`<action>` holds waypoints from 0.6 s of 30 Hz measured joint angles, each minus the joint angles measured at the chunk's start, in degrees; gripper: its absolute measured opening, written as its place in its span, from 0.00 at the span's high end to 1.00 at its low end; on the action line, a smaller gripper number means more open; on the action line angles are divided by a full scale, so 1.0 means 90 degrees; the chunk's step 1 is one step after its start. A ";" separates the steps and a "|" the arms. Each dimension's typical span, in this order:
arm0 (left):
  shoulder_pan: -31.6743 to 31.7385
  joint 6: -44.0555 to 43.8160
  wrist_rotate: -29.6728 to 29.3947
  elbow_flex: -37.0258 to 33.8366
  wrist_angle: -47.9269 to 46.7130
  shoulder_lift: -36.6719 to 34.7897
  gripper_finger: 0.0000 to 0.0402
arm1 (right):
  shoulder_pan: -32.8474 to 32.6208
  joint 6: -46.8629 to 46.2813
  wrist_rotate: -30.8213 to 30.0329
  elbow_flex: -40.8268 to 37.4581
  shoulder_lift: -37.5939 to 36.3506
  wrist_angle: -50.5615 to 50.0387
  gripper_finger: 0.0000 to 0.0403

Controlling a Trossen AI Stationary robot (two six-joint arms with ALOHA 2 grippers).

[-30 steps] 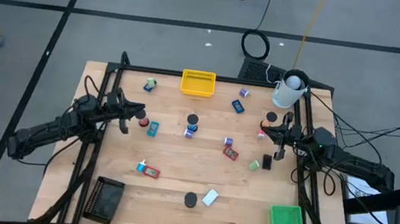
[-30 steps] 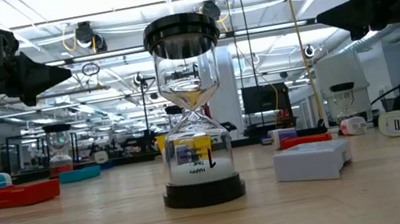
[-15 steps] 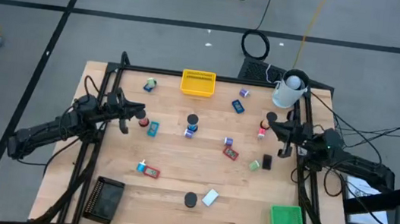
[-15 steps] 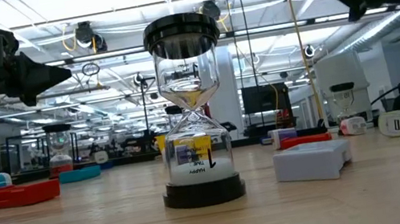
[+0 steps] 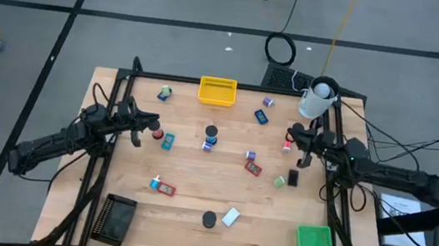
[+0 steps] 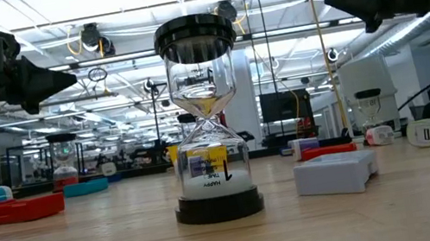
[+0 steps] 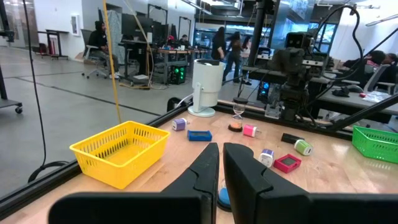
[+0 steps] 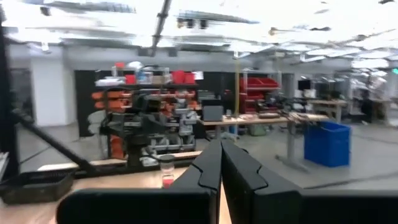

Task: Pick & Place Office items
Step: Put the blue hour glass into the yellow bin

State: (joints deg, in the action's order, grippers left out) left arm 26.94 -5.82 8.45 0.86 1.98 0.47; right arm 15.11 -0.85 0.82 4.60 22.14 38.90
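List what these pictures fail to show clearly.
- High view: the small items, such as the blue block, are too tiny to identify.
- Low view: the hourglass hides the table behind it; both arms are cut off by the edges.
- Right wrist view: blurred, and the right end effector blocks the table.

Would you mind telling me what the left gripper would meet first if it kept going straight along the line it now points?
Probably nothing low: the left gripper, shut and held above the table, points across it toward the right gripper. A blue item lies just under its tip, likely passed over. The far arm would likely come first, though depth is unclear.
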 joint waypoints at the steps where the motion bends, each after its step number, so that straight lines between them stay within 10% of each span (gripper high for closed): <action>1: 0.0000 0.0000 0.0000 0.0000 0.0000 0.0000 0.92 | 0.0000 0.0032 0.0126 0.0010 0.0104 0.0110 0.99; 18: 0.0001 0.0000 0.0000 0.0000 0.0000 0.0000 0.92 | -0.0001 -0.0228 0.0228 0.0044 0.1490 0.1232 0.99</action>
State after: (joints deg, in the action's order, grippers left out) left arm 26.94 -5.82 8.45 0.86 1.98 0.47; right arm 15.10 -2.91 2.87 5.00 35.55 49.98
